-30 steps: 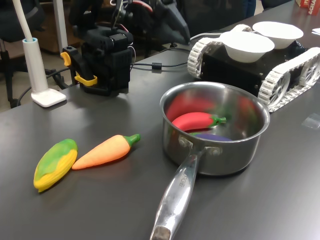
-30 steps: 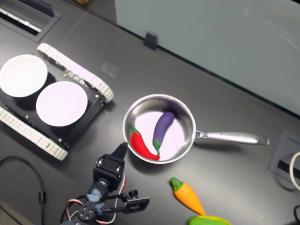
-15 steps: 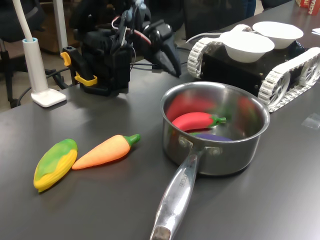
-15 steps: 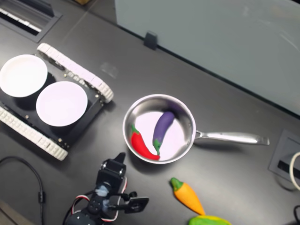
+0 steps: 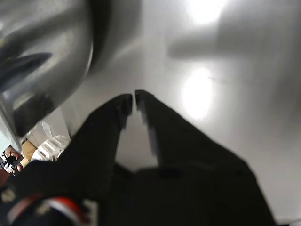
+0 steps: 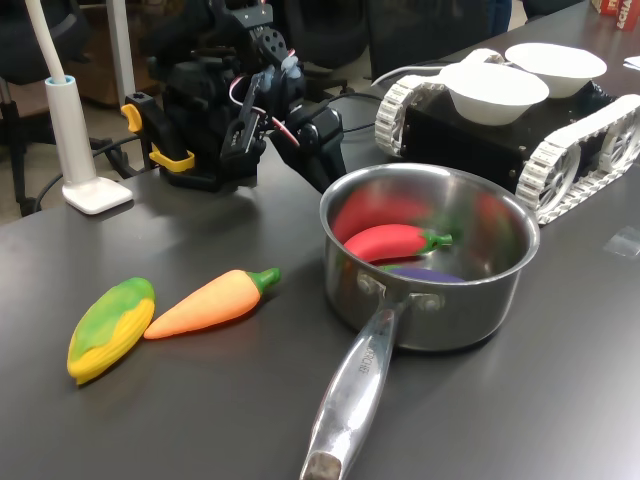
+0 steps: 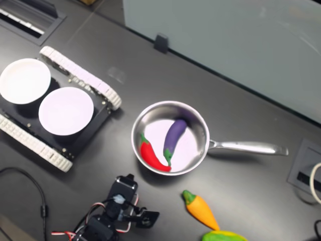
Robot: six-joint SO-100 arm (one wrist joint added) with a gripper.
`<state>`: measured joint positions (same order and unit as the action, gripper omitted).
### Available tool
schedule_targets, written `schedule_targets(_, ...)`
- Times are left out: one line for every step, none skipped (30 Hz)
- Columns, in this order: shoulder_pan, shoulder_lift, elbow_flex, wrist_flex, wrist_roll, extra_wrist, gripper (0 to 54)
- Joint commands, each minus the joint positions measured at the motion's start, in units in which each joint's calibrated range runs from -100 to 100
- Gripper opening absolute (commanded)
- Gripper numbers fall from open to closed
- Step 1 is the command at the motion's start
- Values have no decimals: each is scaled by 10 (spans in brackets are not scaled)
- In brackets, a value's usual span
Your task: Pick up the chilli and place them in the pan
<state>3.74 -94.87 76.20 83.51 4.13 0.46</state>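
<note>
Lying inside the pan (image 7: pixel 170 138), beside a purple aubergine (image 7: pixel 174 139), the chilli (image 7: pixel 152 155) shows smooth, curved red with a green stem cap. Over the last second the gripper (image 5: pixel 134 101) has swung down toward the bench (image 6: pixel 500 400), just left of the pan in the first exterior view, jaws nearly closed and empty. Placement looks done.

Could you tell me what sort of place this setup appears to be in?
Probably a robotics lab or workshop: a dark bench holds a tracked rover, loose cables, and a steel pan for toy vegetables.
</note>
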Motion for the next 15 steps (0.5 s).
schedule_targets(16, -7, -13, -34, -3, -5, 0)
schedule_targets(16, -7, -13, -34, -2, -5, 0)
schedule_targets(14, -7, -13, -34, -1, -5, 0)
schedule_targets(12, -7, -13, -33, 0, -5, 0)
schedule_targets(12, -7, -13, -33, 0, -5, 0)
schedule_targets(13, -7, -13, -33, 0, -5, 0)
schedule_targets(13, -7, -13, -33, 1, -5, 0)
schedule_targets(13, -7, -13, -33, 2, -5, 0)
schedule_targets(13, -7, -13, -33, 2, -5, 0)
schedule_targets(12, -7, -13, -33, 2, -5, 0)
schedule_targets(12, -7, -13, -33, 2, -5, 0)
schedule_targets(14, -7, -13, -33, 0, -5, 0)
schedule_targets(14, -7, -13, -33, 1, -5, 0)
schedule_targets(11, -7, -13, -33, 3, -5, 0)
schedule_targets(4, -7, -13, -33, 6, -5, 0)
